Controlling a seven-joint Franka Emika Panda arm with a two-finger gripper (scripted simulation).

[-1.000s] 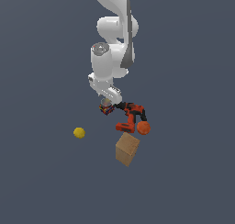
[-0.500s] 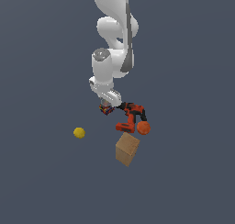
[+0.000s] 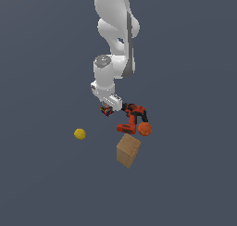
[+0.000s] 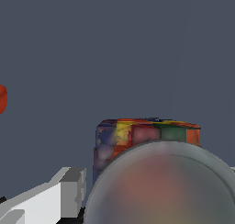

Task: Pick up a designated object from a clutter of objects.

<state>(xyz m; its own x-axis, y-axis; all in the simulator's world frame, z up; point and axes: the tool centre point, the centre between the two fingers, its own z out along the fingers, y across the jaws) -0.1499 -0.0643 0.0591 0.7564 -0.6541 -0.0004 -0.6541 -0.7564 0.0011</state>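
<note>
the white robot arm's gripper [image 3: 108, 108] sits right at the small multicoloured puzzle cube [image 3: 107, 111], just beside the red and black power drill [image 3: 131, 119]; whether its jaws grip the cube i cannot tell. an orange ball [image 3: 145, 129] touches the drill

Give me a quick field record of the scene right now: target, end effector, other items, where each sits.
target: small multicoloured puzzle cube, at the end effector
end effector: low over the cube; open or shut cannot be told
power tool: red and black drill, on the exterior view's right of the cube
orange ball: beside the drill
tan cardboard box: nearer the camera than the drill
small yellow ball: apart, on the exterior view's left
</note>
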